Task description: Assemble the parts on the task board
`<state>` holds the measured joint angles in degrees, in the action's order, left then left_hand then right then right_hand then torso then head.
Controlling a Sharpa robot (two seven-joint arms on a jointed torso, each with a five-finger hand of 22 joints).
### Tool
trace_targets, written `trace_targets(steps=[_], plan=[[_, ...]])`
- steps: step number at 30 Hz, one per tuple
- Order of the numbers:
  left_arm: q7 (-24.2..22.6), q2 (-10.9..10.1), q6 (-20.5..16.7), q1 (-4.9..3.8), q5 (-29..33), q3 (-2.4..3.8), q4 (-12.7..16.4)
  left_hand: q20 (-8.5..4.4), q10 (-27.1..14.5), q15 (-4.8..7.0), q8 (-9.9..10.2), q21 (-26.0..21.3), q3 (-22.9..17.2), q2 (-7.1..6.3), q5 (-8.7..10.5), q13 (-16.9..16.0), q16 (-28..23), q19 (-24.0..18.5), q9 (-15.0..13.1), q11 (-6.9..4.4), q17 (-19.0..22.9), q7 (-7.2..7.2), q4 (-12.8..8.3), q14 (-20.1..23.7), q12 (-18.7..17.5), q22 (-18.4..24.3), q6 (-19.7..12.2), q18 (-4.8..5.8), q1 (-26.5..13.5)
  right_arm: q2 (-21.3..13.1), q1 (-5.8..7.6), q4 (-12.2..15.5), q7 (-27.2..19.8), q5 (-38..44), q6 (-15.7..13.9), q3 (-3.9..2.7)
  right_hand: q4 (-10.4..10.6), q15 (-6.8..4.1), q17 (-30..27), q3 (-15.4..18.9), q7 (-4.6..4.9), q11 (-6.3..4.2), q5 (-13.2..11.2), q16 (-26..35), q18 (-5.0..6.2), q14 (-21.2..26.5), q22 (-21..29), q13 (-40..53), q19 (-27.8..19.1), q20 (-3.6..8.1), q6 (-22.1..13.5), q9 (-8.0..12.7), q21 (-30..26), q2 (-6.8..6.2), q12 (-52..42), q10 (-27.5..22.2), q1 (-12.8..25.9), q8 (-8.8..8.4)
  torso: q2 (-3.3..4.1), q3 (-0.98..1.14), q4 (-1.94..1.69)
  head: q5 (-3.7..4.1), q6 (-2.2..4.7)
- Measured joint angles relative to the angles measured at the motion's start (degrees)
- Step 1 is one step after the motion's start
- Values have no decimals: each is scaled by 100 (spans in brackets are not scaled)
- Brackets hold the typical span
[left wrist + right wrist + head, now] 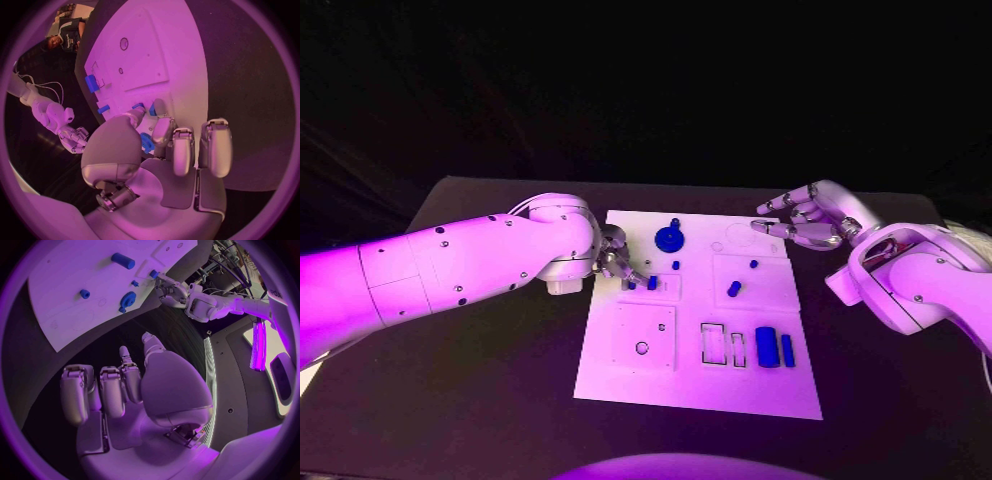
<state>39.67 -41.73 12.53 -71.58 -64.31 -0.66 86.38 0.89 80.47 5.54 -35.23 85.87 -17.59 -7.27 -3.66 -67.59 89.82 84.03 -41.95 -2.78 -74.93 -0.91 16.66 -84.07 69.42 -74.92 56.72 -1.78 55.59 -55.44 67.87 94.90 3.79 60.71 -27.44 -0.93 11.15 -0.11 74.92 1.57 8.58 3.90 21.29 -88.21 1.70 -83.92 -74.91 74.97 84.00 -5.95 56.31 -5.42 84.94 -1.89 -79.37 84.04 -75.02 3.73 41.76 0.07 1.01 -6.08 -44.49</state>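
**Left robot hand working small blue peg at board's left edge**

Left robot hand (615, 262) sits over the left rim of the flat white rectangular task board (697, 385), fingertips closed round a small blue plastic peg (651, 283) in the raised square panel there. The wrist view shows thumb & finger pinching it. Judged step: seating that peg; next move prob. needs a straight push down w/o tilting, then a clean lift off.

Right robot hand (808, 222) hovers by the board's far right corner, fingers loosely spread, holding nothing.

Other parts: round blue disc w/ knob (671, 238) near the far edge, blue cylinder (766, 346) & slim blue bar (788, 349) near the front. The dark desk (488, 400) gives open room on both sides & in front; the tight spot is between left fingers & neighbouring pegs.
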Motion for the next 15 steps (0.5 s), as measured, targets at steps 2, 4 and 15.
trace_targets(steps=[2,4,15], plan=[[0,-32,-36,7,4,-5,26,0,0,0,-28,1,130,26,21,-15,0,0,-8,0,0,20,4,0,27,0,20,0,-85,1,-3,-3,0,0,1,0,0,0,0,0,0,0,0,0,0,0,0,0,0,0,0,0,0,0,0,0,0,0,0,0,-1,2,1],[1,-65,-77,14,9,-7,59,0,0,0,-28,22,186,32,23,-22,0,0,-8,0,0,20,4,0,27,0,20,0,-104,1,-5,-5,0,0,2,0,0,0,0,0,0,0,0,0,0,0,0,0,0,0,0,0,0,0,0,0,0,0,-1,-1,-1,4,1],[22,-281,-247,48,56,53,314,0,20,0,-44,22,219,109,24,-27,0,0,-20,-20,1,20,2,0,27,0,19,1,-72,6,-16,-35,0,-1,7,1,0,0,-1,0,0,0,23,0,0,0,1,0,0,0,0,0,0,0,0,0,0,0,-3,-1,-5,12,7]])
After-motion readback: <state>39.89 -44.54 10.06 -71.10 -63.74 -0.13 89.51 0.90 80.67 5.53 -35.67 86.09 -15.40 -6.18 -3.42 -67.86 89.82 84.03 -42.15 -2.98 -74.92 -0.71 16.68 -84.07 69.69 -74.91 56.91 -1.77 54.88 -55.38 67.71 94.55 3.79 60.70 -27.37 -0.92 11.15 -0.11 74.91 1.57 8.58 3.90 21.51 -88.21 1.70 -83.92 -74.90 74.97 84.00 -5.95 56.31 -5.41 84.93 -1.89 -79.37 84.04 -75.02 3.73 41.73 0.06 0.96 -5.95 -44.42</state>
